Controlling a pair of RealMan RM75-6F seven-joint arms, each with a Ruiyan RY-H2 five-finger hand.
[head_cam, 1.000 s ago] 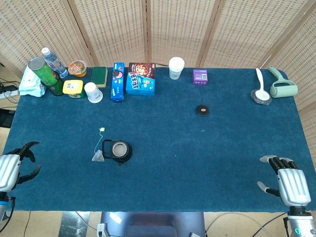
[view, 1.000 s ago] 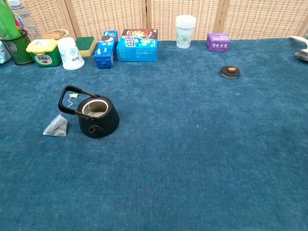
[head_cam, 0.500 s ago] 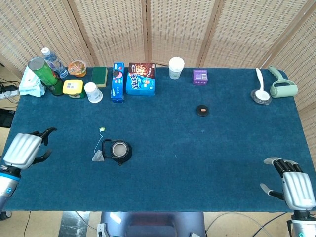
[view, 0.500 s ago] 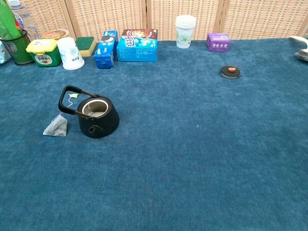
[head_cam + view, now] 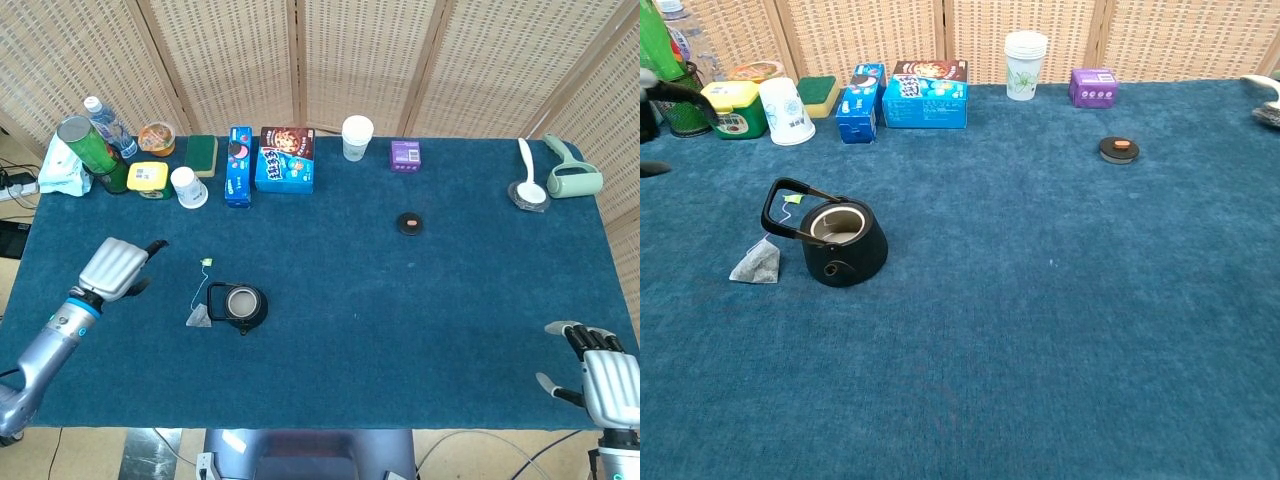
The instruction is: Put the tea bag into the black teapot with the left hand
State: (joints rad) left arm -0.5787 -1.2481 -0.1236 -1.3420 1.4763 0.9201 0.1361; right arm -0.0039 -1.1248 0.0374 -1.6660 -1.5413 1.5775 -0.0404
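Note:
The black teapot (image 5: 241, 305) (image 5: 844, 243) stands lidless on the blue cloth, its handle tipped toward the left. A grey pyramid tea bag (image 5: 198, 317) (image 5: 757, 264) lies just left of it, its string running up to a small green tag (image 5: 207, 263) (image 5: 792, 199). My left hand (image 5: 117, 267) hovers left of the tea bag, apart from it, holding nothing; only its dark fingertips (image 5: 660, 95) show at the chest view's left edge. My right hand (image 5: 603, 377) is at the near right table corner, fingers spread and empty.
The teapot lid (image 5: 410, 223) (image 5: 1119, 149) lies right of centre. Along the far edge stand a bottle holder (image 5: 90, 155), yellow tub (image 5: 148, 178), white cups (image 5: 188, 187) (image 5: 357, 137), blue boxes (image 5: 285, 158), a purple box (image 5: 405, 155) and a spoon and roller (image 5: 572, 177).
My left hand has come down from the near left corner and moved forward and right toward the tea bag. My right hand has barely moved.

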